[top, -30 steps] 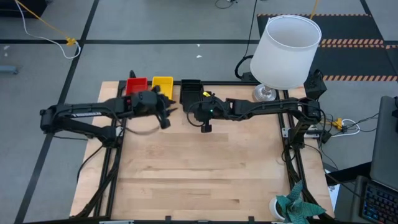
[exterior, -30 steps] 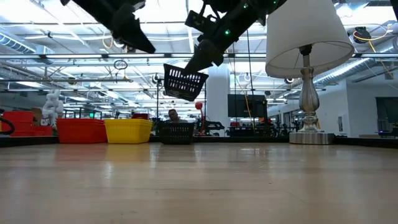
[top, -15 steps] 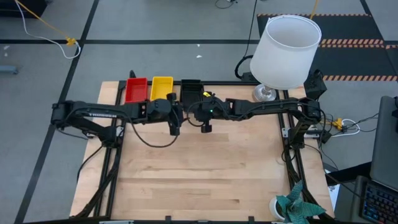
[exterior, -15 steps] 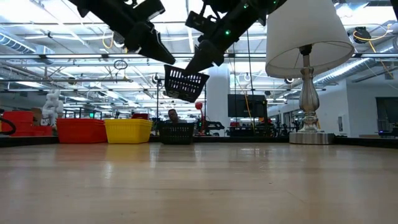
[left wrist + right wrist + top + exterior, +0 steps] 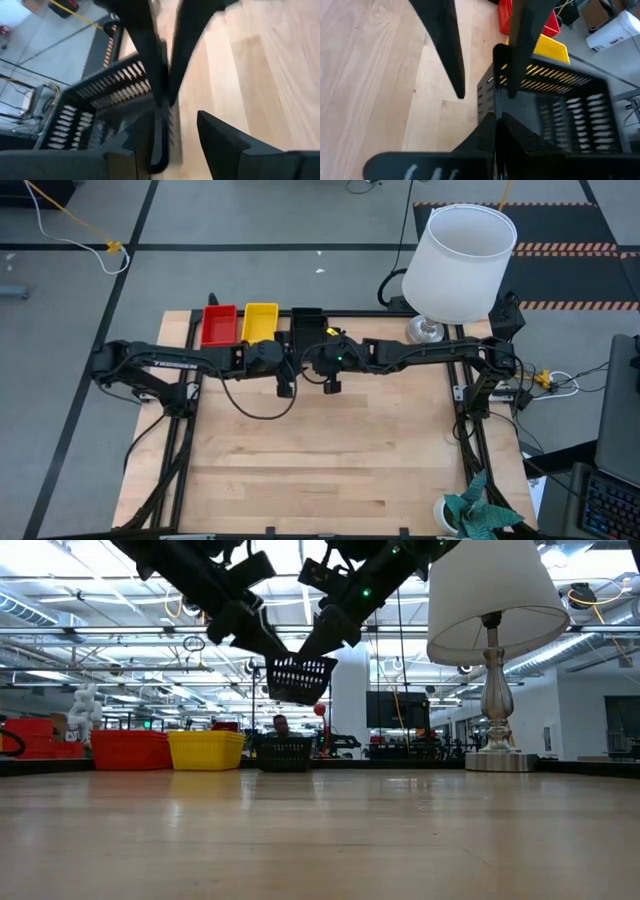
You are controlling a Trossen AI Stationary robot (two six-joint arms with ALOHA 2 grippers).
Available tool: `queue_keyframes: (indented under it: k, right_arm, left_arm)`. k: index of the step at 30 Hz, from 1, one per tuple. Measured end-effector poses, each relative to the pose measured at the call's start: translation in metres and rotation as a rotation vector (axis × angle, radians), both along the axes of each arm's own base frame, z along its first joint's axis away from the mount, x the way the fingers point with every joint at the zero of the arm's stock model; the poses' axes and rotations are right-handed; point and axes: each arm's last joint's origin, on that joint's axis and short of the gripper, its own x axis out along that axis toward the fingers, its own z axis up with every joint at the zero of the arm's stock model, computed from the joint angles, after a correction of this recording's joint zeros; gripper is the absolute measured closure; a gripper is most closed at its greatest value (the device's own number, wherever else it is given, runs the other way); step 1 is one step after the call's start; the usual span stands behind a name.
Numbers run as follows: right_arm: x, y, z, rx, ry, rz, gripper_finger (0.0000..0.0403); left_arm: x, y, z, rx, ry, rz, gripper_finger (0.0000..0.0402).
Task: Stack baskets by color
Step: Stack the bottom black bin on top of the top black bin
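So the right gripper (image 5: 318,637) is clamped shut on the rim of a small black plastic basket with perforated mesh sides (image 5: 299,678), holding it tilted in the air above the table's far edge. The left gripper (image 5: 268,644) sits right at the other end of that same rim, fingers parted around the wall. Below, along the far edge of the pale wood-plank table (image 5: 320,460), stand a red mesh basket (image 5: 219,325), a yellow one (image 5: 260,321) and another black one (image 5: 284,752) in a row. A white drum lampshade (image 5: 462,260) stands to the right.
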Motion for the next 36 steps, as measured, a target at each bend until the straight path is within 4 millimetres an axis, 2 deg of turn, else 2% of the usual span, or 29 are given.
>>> queue_keyframes:
  k: [13,22,26,31,36]
  right_arm:
    - [0.0,0.001,0.0,-0.013,0.003,0.011,0.0394]
    - [0.0,0.001,0.0,-0.015,0.005,0.013,0.0389]
    - [0.001,0.005,0.0,-0.025,0.002,0.01,0.0339]
    - [0.0,0.012,0.004,-0.097,0.001,-0.045,0.0242]
    - [-0.012,0.023,0.026,-0.126,-0.037,-0.07,0.0172]
  left_arm:
    - [0.008,0.008,-0.01,0.062,0.035,-0.011,0.0259]
    - [0.008,0.008,-0.011,0.085,0.042,-0.027,0.0353]
    - [0.009,0.008,-0.01,0.093,0.033,-0.027,0.0391]
    - [0.009,0.008,-0.01,0.103,0.037,-0.035,0.0378]
    - [0.009,0.008,-0.01,0.107,0.039,-0.036,0.039]
